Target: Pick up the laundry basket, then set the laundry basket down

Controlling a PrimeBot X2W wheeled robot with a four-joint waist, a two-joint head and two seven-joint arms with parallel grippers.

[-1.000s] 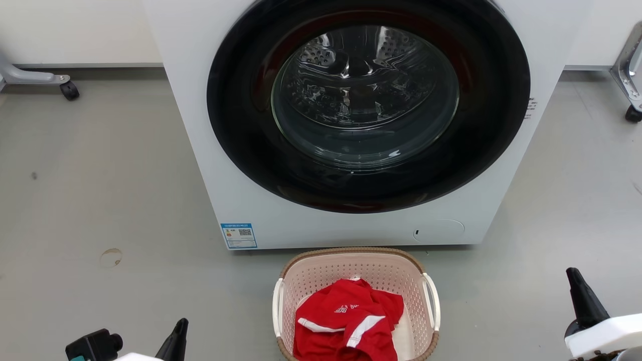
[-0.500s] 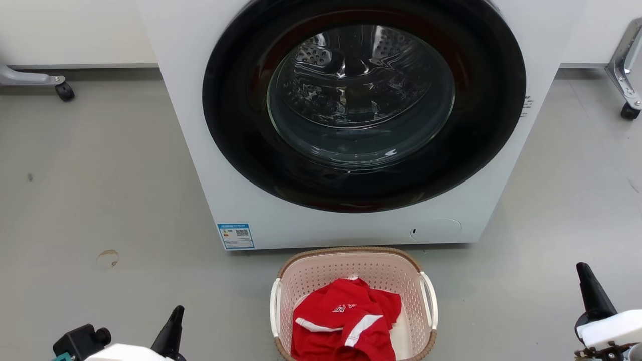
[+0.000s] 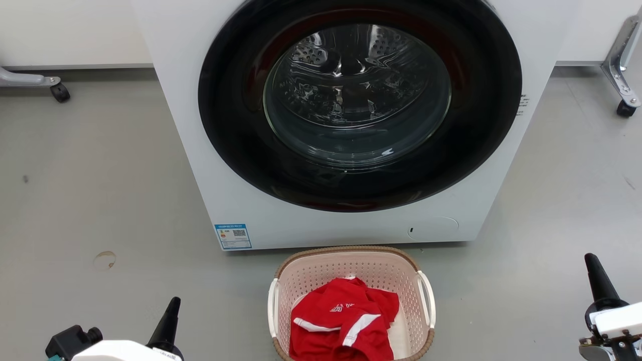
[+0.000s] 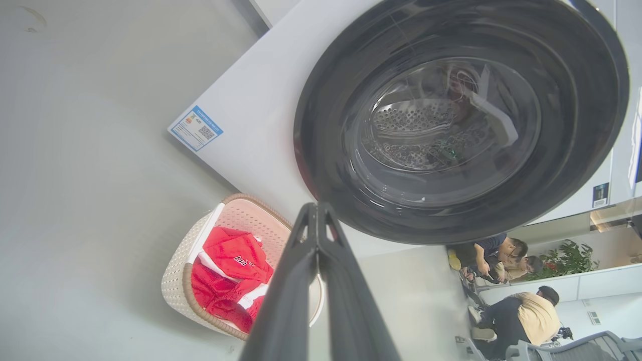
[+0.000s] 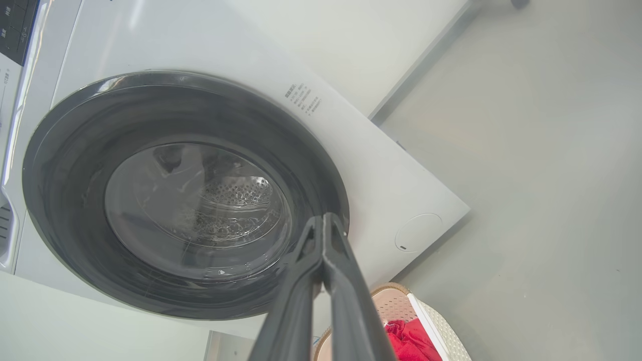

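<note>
Left end effector (image 3: 169, 316): near left, high over the floor (image 3: 100, 190), fingers pressed together on nothing, well apart from the basket (image 3: 321, 273). In the left wrist view, two dark fingers meeting at the tip.

Basket in the middle: upright on the floor, just before the washer (image 3: 311, 230); touching it or not, cannot tell. Red shirt (image 3: 346, 321) inside. White handles at its left (image 3: 272, 306) and right (image 3: 429, 306), both free.

Right end effector (image 3: 598, 278): near right, likewise closed on nothing, well clear of the basket.

Step in hand: cannot be settled. Fits a basket waiting for its lift just as well as one lifted and put back down; either way, resting on the floor as the task's end would have it. Any hold there would call for parted fingers, one end effector at each handle, and a level carry, given the shirt heaped toward the near side.
</note>
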